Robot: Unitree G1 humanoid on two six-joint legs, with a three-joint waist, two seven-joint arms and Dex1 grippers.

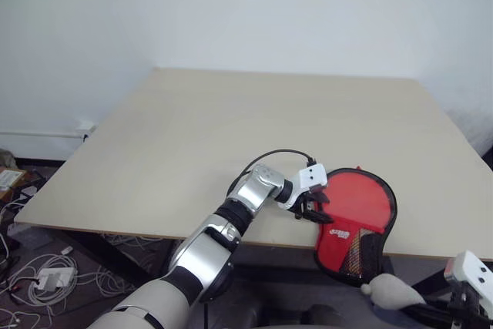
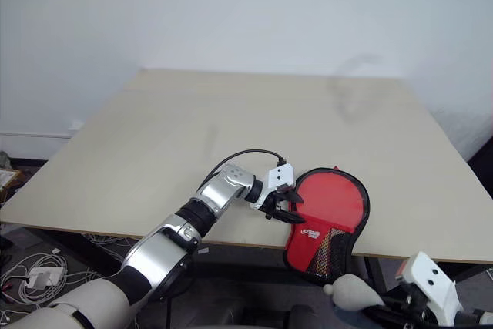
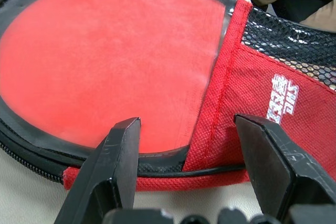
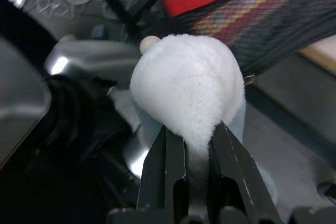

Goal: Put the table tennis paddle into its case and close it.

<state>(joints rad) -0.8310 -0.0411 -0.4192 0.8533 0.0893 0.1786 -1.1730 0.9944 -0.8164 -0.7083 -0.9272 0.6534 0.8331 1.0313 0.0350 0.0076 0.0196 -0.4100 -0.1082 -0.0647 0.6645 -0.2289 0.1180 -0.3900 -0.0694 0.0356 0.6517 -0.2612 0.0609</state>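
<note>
The case (image 1: pixel 356 221) is soft and floppy; grip its stiffer zipper edge. Left tool (image 1: pixel 311 209) spread there; right tool (image 4: pixel 197 145) pinches white fluff (image 4: pixel 186 85).

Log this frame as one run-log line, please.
left gripper: open, at case edge | right gripper: shut on white plush toy, below table edge | paddle: inside case
</note>
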